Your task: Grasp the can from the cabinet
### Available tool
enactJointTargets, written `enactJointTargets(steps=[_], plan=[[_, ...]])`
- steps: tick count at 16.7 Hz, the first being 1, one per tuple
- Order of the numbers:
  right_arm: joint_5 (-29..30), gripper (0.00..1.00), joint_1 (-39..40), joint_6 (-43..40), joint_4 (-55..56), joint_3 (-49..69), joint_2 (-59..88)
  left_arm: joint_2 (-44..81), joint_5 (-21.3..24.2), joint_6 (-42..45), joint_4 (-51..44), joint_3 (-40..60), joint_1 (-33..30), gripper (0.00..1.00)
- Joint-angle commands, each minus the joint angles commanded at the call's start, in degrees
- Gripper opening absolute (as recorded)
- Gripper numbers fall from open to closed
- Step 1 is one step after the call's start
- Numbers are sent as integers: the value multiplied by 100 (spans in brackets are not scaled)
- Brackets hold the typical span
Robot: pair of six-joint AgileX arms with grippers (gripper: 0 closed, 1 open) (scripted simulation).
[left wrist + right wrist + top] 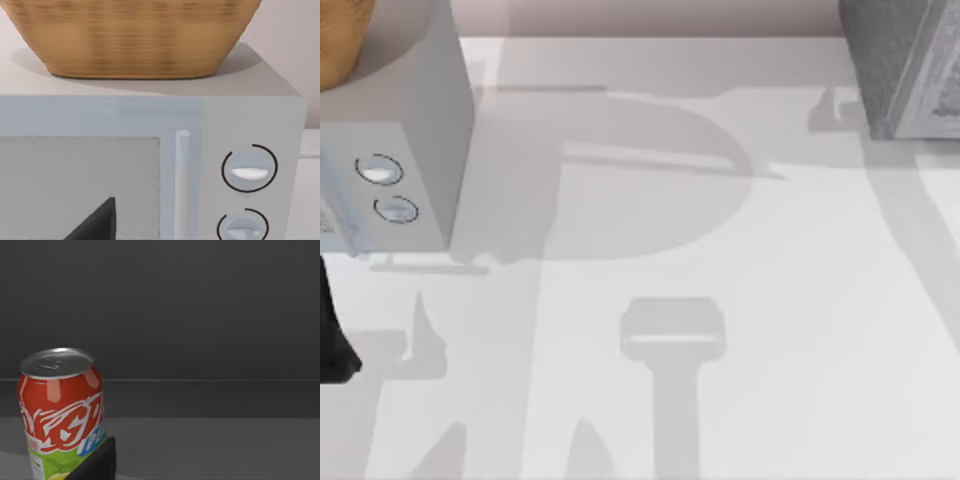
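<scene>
The can [62,410] stands upright on a dark grey floor, red and white with a green base and a silver lid. Dark walls of the cabinet [200,315] rise behind it. A dark part of my right gripper [96,464] juts up just beside the can's lower edge, close to it; contact cannot be judged. From above, the cabinet [905,70] is the speckled dark-grey box at the table's far right corner. My left arm [334,335] shows as a dark shape at the left edge, and my left gripper [95,225] hangs before the microwave's door.
A light-grey microwave [415,150] with two round dials [249,169] stands at the far left, a woven basket [130,35] on top of it. The white table [720,250] spreads between the two boxes, crossed by arm shadows.
</scene>
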Motion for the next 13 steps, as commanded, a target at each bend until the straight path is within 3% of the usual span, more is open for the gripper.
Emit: enactJointTargets(steps=[5,10,13], plan=[[89,100,66,1,96,-40,50,0,0,0,0,0,0,100],[1173,100,1141,-28,634,-267,306,0,0,0,0,0,0,100],[1504,100,1475,-28,910,-439,435,0,0,0,0,0,0,100]])
